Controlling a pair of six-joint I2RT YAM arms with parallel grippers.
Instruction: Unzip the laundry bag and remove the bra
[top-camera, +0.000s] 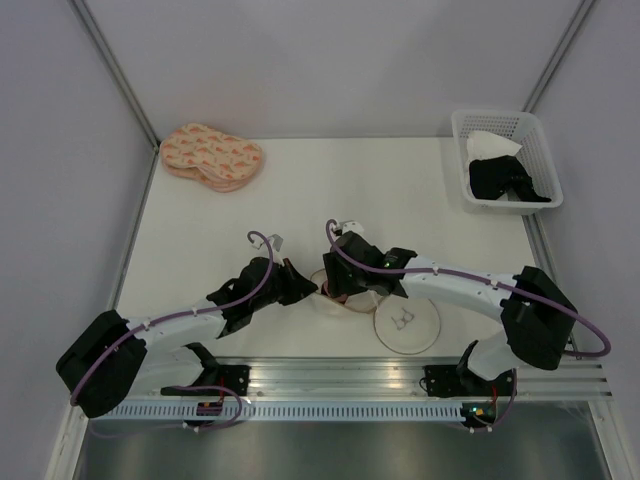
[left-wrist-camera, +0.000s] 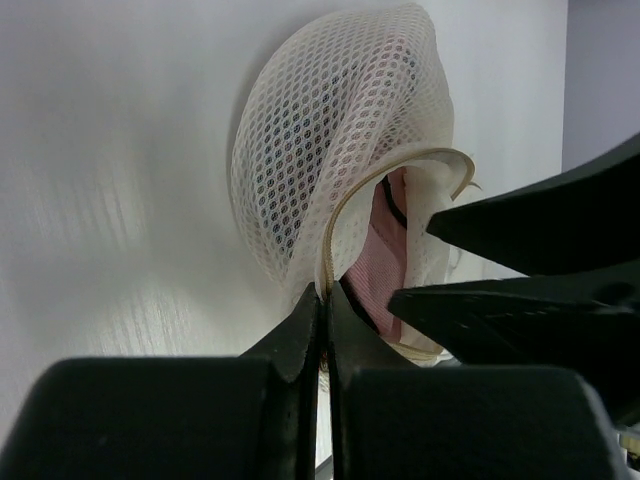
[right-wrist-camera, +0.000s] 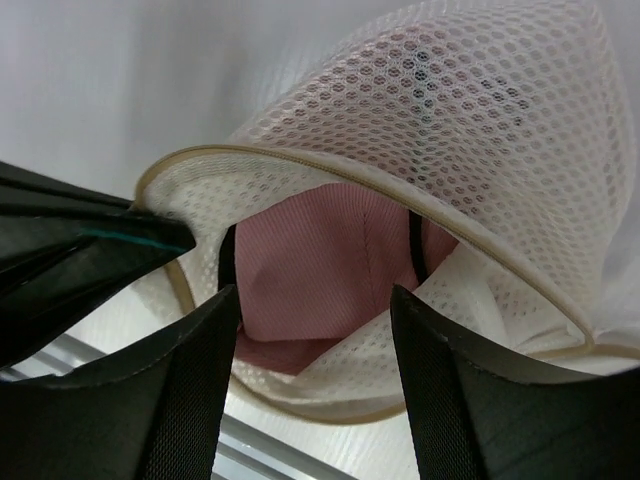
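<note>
The laundry bag (top-camera: 406, 322) lies near the table's front edge, its round cream face with the line drawing turned up. Its mesh wall (left-wrist-camera: 330, 130) is unzipped and gapes open. My left gripper (left-wrist-camera: 326, 300) is shut on the zipper edge of the opening; it shows in the top view (top-camera: 300, 285) to the left of the bag. The pink bra (right-wrist-camera: 320, 270) with a dark strap lies inside the bag (right-wrist-camera: 480, 110), and it also shows in the left wrist view (left-wrist-camera: 375, 265). My right gripper (right-wrist-camera: 315, 300) is open, its fingers at the mouth on either side of the bra.
Peach oval pads (top-camera: 212, 155) lie at the back left. A white lattice basket (top-camera: 460, 130) at the back right holds a black garment (top-camera: 510, 180) and a white cloth (top-camera: 490, 145). A metal rail (top-camera: 330, 375) runs along the near edge.
</note>
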